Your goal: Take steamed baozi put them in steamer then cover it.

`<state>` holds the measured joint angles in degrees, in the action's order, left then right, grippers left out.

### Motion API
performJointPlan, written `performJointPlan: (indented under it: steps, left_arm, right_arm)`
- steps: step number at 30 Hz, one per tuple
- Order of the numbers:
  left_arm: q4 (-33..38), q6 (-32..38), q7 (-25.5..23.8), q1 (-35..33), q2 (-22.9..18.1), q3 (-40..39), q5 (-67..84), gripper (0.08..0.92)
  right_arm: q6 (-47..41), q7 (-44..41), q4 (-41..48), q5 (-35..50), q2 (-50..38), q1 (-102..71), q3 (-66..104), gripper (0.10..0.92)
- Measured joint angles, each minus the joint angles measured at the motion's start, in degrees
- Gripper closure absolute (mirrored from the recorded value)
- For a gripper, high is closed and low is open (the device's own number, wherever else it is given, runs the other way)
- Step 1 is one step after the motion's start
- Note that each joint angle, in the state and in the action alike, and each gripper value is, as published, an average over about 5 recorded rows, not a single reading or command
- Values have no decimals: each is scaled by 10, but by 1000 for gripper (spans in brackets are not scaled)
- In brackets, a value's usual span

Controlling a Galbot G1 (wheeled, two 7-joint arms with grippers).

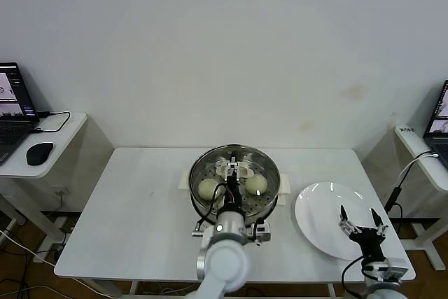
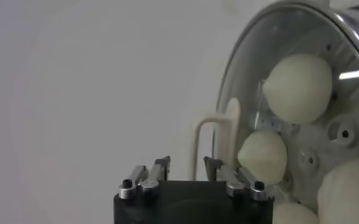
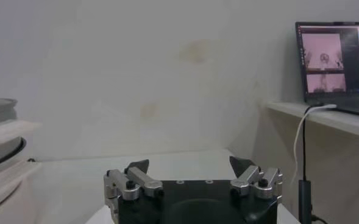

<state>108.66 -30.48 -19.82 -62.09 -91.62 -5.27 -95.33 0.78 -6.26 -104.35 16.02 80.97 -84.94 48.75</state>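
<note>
I see the cover (image 1: pixel 234 176) seated on the steamer (image 1: pixel 266 204) at the tabletop's (image 1: pixel 140 208) middle. My left gripper (image 1: pixel 234 173) sits over its handle, jaws released; lifting crookedly could drag it askew. Right gripper (image 1: pixel 362 223), jaws spread, idles over the plate (image 1: pixel 318 215) beside the steamer.

A white table (image 1: pixel 140 208) fills the lower middle of the head view, with a flat white plate (image 1: pixel 318 225) at its lower right. At far left, a laptop (image 1: pixel 12 113) and black mouse (image 1: pixel 39 153) sit on a side desk (image 1: pixel 59 148). Another laptop (image 3: pixel 334 67) shows at upper right of the right wrist view.
</note>
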Motion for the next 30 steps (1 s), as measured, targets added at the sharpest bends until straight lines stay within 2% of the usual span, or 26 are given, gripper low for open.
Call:
performJointPlan:
  steps: [6,11,15,21,30]
  left_arm:
    - [35,4,-2,-24,6,-8,0,193]
    - [74,20,1,-44,21,6,26,178]
    - [116,41,14,-62,48,42,87,177]
    - [166,104,69,-108,93,134,267,177]
    - [169,229,138,-212,106,292,581,177]
  right_arm:
    - [-1,1,-4,1,-6,-7,0,203]
    - [-6,3,-12,0,-13,-13,-6,202]
    - [-11,5,-21,-2,-21,-18,-14,203]
    - [-13,3,-36,-9,-27,-25,-33,202]
    - [-13,8,-55,-13,-39,-42,-71,202]
